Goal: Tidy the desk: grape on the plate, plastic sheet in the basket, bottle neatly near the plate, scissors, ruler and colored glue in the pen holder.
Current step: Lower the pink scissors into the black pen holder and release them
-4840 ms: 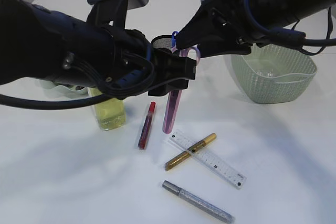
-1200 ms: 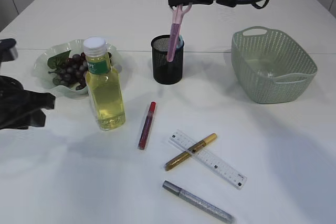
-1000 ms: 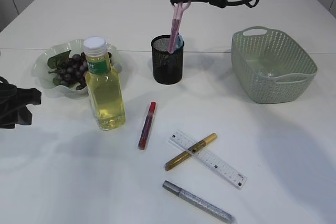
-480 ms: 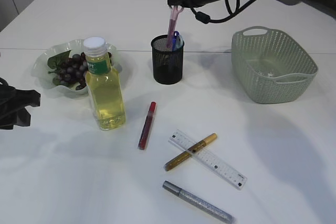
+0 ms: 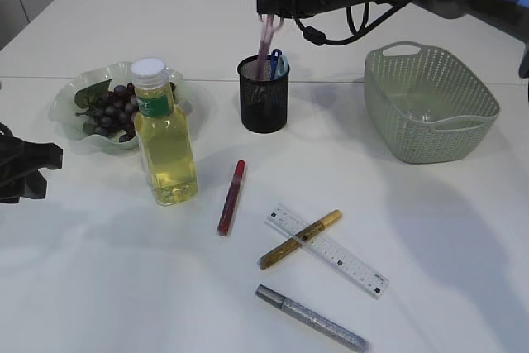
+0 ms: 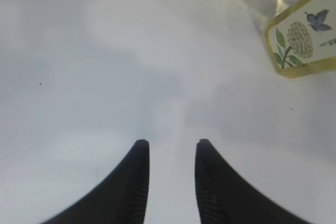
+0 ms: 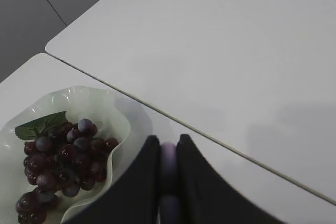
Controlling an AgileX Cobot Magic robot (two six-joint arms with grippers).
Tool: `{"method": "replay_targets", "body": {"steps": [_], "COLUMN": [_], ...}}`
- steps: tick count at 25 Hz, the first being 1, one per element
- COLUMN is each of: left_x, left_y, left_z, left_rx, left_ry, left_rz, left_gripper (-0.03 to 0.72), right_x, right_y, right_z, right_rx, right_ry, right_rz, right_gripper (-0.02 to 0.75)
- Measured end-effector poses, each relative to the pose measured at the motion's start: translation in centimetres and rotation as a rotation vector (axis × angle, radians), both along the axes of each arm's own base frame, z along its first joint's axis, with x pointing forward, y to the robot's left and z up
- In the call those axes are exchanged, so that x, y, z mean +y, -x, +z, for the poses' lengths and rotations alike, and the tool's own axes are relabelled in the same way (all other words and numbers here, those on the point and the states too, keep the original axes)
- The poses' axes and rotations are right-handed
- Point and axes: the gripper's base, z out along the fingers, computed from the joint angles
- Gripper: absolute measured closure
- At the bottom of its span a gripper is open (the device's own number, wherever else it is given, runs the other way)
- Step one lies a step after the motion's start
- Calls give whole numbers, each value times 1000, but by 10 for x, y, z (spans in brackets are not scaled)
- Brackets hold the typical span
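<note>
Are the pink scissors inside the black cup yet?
Partly in. The pink scissors stand upright with their lower end inside the pen holder, but the right hand grips their top.

Exterior view slants down over the table [image 5: 430, 270]; wrist cameras look close.

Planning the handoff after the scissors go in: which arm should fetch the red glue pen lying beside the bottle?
Left, probably. Its fingers are open and empty near the bottle, while the right gripper holds the scissors.
</note>
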Motion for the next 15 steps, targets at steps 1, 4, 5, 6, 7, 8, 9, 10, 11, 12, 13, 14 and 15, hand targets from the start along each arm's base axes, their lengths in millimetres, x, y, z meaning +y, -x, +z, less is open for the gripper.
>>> {"method": "replay_targets", "body": {"steps": [1,4,5,6,7,8,9,10,11,12,13,14,15], "left_x": [0,0,0,0,0,0,1,1,2,2,3,3,4], "left_y": [0,0,0,0,0,0,1,2,3,4,6,7,9], "left_z": [0,0,0,0,0,0,0,-1,-2,-2,-3,-4,-5], "left_rx": [0,0,0,0,0,4,10,22,37,53,68,88,110], "left_ry": [0,0,0,0,-1,-2,-6,-15,-29,-45,-61,-78,-95], "left_rz": [0,0,0,0,-1,0,-2,-8,-24,-44,-65,-83,-104], "left_gripper": [466,465,466,466,466,466,466,466,465,465,465,465,465], "right_x": [0,1,2,2,2,3,3,2,0,-1,-2,-5,-9], "right_y": [0,1,1,2,2,3,3,4,5,7,8,10,12], "right_z": [-2,-4,-4,-4,-5,-4,-2,1,4,7,9,11,13], "right_rx": [6,18,22,25,30,41,51,70,94,123,150,192,233], "right_ry": [-1,0,-1,-1,0,-7,-16,-30,-38,-33,-17,13,51], "right_rz": [1,16,22,26,32,38,39,41,44,48,46,34,10], "right_gripper": [595,449,401,363,338,325,316,310,308,307,307,307,307]}}
